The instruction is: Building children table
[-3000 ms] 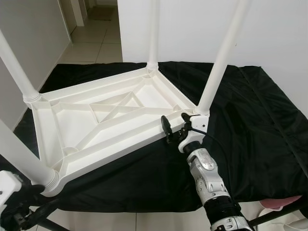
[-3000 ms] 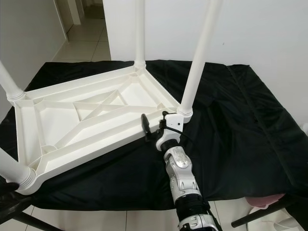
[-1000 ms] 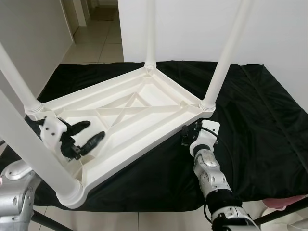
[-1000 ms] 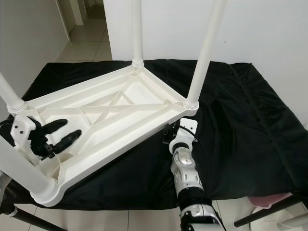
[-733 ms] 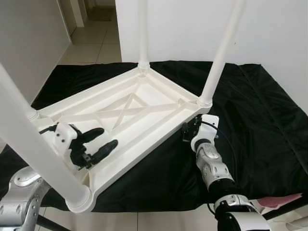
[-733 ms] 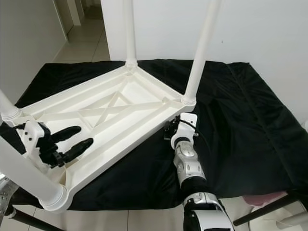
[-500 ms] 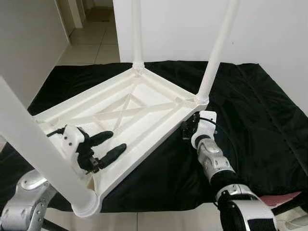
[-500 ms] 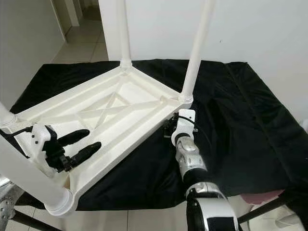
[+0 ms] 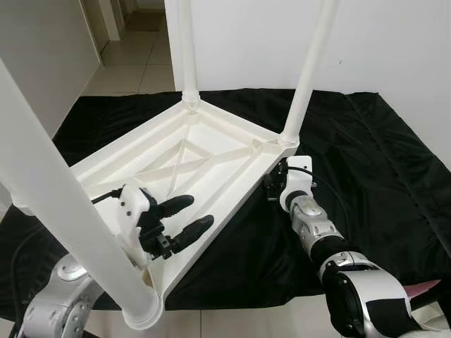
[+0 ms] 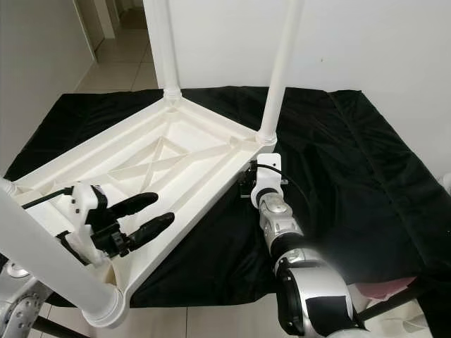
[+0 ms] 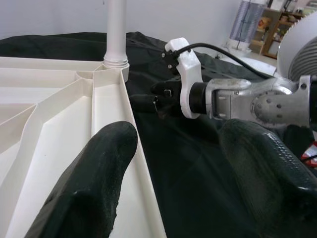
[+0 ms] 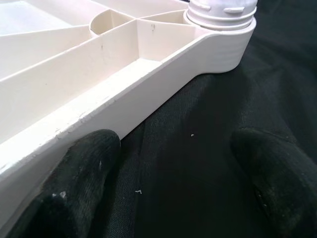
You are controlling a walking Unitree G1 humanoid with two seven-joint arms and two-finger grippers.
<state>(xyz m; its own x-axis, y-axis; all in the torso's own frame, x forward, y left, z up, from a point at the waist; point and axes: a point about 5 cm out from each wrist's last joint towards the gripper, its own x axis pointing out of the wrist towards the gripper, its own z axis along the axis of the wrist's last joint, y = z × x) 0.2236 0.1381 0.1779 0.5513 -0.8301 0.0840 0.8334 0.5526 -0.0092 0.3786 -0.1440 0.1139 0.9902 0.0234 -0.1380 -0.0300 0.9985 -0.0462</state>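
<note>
Right, I am looking down at the white plastic children's table [image 9: 204,151], which is lying upside down on the black cloth-covered surface [image 9: 380,176], ribbed underside facing up. I am counting four round white legs [image 9: 306,67] standing up from its corners, so the leg fitting is looking finished to me, though I cannot tell how firmly each one is seated.

My left hand [image 9: 182,217] is hovering at the near rim of the overturned top, beside the nearest leg [image 9: 77,232]. Its two black fingers [image 11: 94,173] are spread apart, one over the inside of the frame and one outside the rim, clamped on nothing. My right hand [image 10: 248,184] is sitting low on the cloth just beside the corner socket [image 12: 223,29] on my right. In the right wrist view its fingers are also apart, one touching or nearly touching the outer wall of the frame, gripping nothing.

I am judging that what is left is turning the piece over onto its feet.
</note>
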